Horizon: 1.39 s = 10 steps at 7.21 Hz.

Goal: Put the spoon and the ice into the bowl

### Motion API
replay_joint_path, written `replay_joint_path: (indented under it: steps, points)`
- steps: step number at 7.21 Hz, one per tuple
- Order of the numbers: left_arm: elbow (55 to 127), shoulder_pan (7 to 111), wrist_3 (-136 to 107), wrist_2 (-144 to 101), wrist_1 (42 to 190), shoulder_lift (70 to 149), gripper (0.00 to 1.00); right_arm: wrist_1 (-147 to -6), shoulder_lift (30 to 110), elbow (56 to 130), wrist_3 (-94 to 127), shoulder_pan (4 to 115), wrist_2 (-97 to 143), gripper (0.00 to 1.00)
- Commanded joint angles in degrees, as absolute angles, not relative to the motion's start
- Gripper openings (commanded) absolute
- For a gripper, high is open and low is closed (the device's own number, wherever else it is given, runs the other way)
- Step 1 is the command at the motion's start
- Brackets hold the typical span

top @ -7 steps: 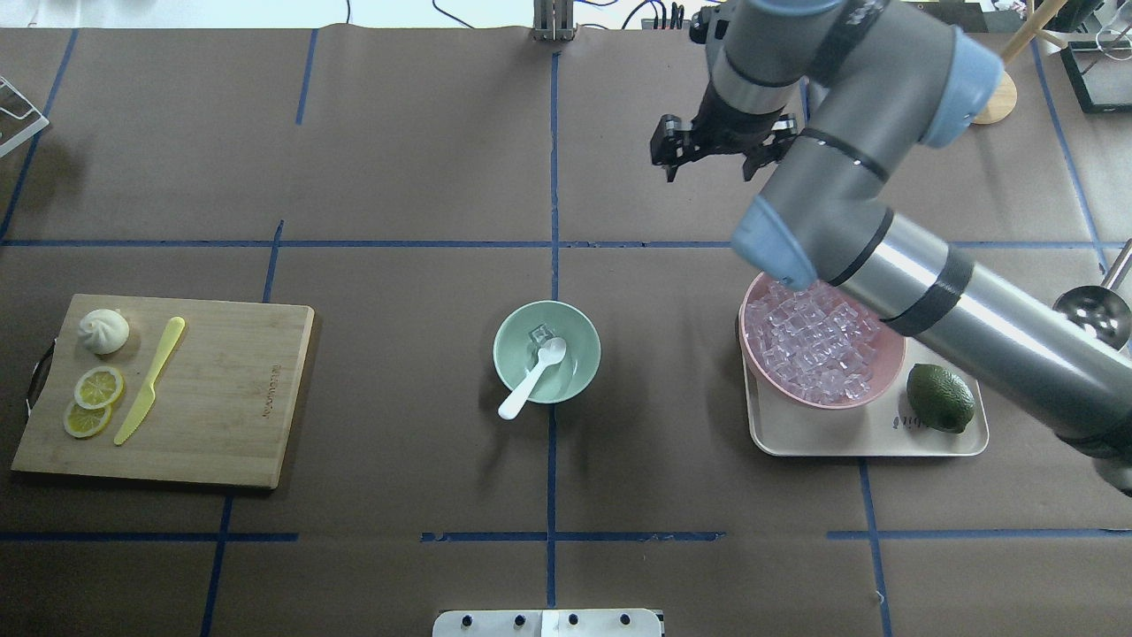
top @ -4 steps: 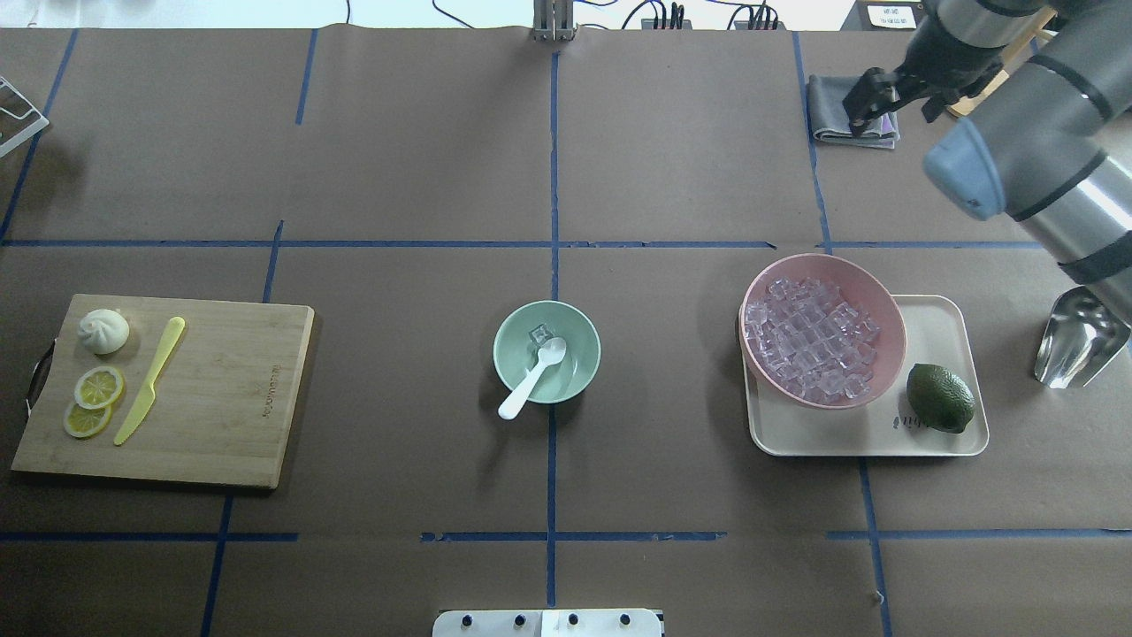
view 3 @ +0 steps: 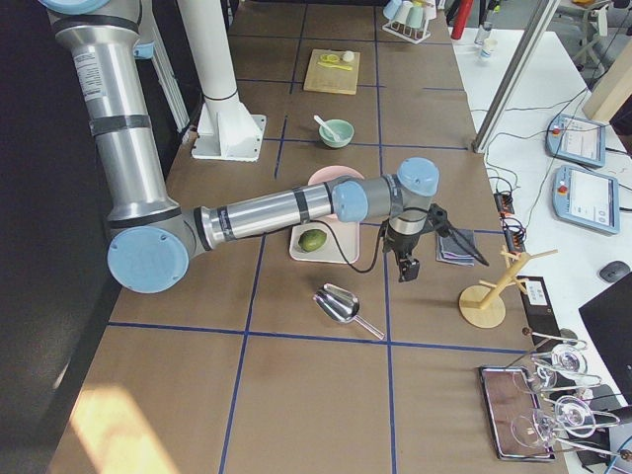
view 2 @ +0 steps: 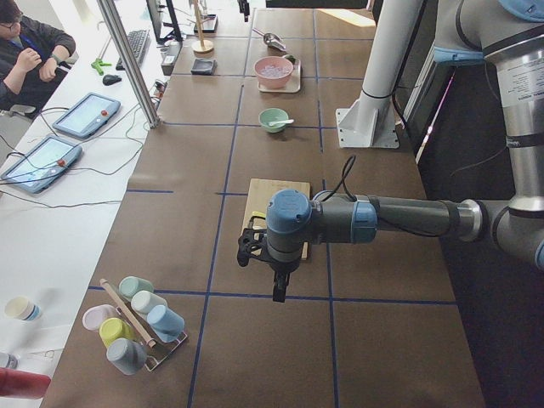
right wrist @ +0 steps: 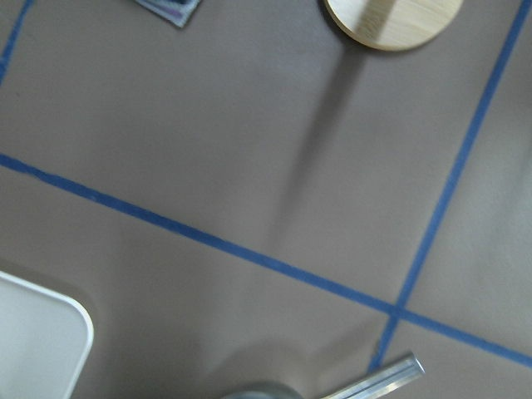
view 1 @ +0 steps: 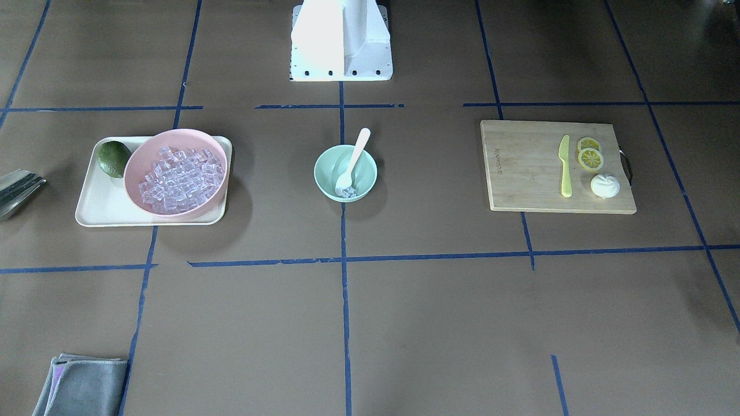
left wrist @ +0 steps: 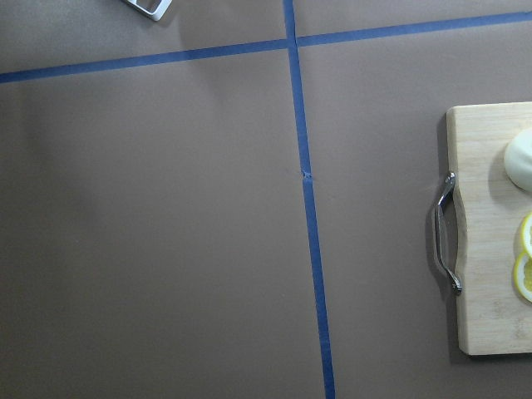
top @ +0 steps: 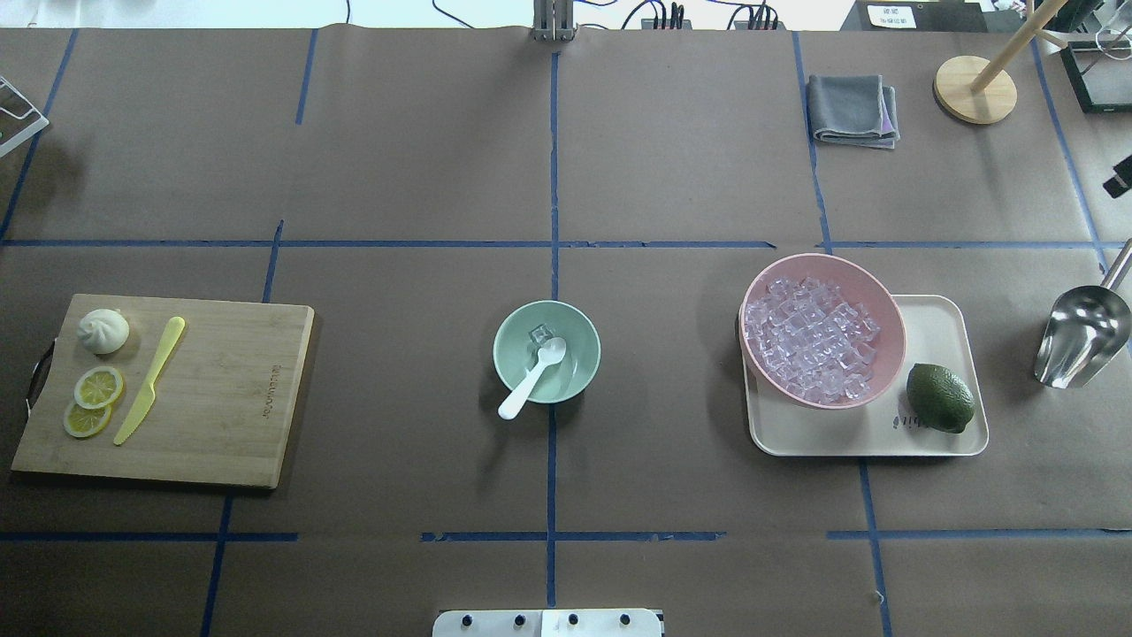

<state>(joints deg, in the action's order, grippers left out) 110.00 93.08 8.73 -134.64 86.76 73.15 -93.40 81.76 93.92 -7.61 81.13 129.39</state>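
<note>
One ice cube (top: 539, 334) is sitting in the mint bowl (top: 500, 354) at table ctr, w/ the spoon (top: 533, 376) leaning scoop-down, handle sticking over the robot-side rim. Both are looking light & stiff. The cube is prob. slick, so pinching its flat faces seems best; spoon by mid-handle. More ice (top: 814, 341) is lying in the pink bowl (top: 895, 354). Left gripper (view 2: 278, 293) & right gripper (view 3: 405, 267) are hanging well off to the sides; both wide open.

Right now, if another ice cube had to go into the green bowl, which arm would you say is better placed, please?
The right. The right gripper hangs just past the tray holding the pink bowl of ice; the left gripper hangs beyond the cutting board, at the table's other end.
</note>
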Motion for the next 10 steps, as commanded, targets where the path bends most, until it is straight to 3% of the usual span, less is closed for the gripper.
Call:
replay_joint_path:
  steps: [1, 4, 10]
  points:
    - [109.69, 93.08, 8.79, -134.74, 87.36, 73.13, 1.0, -93.34, 92.06, 96.13, -9.67, 87.08, 129.99, 0.99]
    - [109.6, 93.08, 9.31, -134.39, 87.28, 73.13, 1.0, -93.08, 100.19, 104.67, -3.36, 87.01, 130.08, 0.99]
    - [107.84, 92.99, 9.32, -134.3, 87.36, 73.13, 1.0, -92.11, 100.2, 103.89, -3.34, 86.75, 130.17, 0.99]
